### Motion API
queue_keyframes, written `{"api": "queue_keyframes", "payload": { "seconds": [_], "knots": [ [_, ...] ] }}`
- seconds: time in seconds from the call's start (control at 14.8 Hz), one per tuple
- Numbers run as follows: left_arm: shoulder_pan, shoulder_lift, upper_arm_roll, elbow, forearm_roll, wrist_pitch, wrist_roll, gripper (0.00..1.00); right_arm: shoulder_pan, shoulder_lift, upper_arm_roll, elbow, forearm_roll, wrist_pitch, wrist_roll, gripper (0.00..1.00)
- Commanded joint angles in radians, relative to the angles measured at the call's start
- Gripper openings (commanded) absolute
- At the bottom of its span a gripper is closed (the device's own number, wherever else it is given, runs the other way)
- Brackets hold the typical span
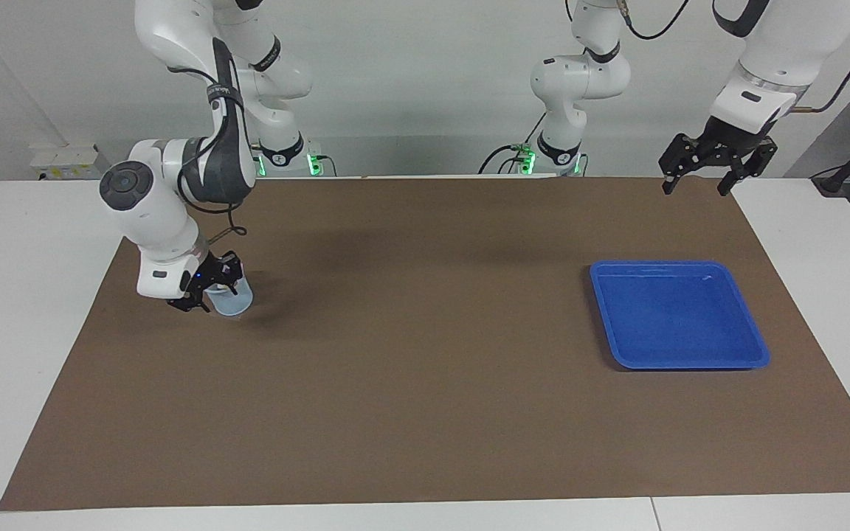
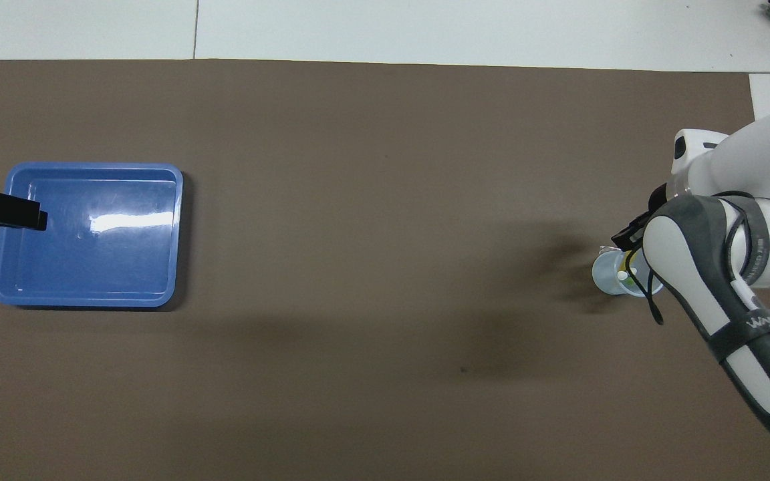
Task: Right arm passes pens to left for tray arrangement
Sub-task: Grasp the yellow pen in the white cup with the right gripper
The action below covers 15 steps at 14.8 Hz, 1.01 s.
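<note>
Pens [image 2: 627, 267] stand in a pale translucent cup [image 1: 233, 301]; bent right end effector [image 1: 207, 286] at its rim, grip unclear. Left end effector [image 1: 704, 175] hangs wide.

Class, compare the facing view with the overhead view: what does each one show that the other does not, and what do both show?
Only the facing view shows both arms' bases and the whole left tool hanging open above the mat's edge, nearer the robots than the blue tray.

Only the overhead view looks into the cup, showing pale pen ends and a bit of yellow.

Both show the brown mat, the tray with no pens in it, and the cup with the right arm at it.
</note>
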Motion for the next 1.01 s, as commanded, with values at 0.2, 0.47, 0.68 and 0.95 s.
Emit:
{"api": "queue_keyframes", "payload": {
  "seconds": [0.2,0.47,0.68,0.95],
  "knots": [
    [0.006,-0.013,-0.003,-0.011,-0.009,-0.002,0.000,1.00,-0.002,-0.023,0.008,0.001,0.041,-0.068,0.118,0.54],
    [0.008,-0.021,0.000,-0.016,-0.012,-0.018,0.003,1.00,-0.001,-0.024,0.008,-0.007,0.030,-0.056,0.116,0.50],
    [0.006,-0.047,0.002,-0.067,-0.012,-0.016,0.003,1.00,0.001,-0.031,0.008,-0.022,0.030,-0.051,0.116,0.50],
    [0.005,-0.087,0.000,-0.153,-0.021,0.022,0.002,1.00,-0.002,-0.034,0.008,-0.034,0.027,-0.050,0.102,0.33]
  ]
}}
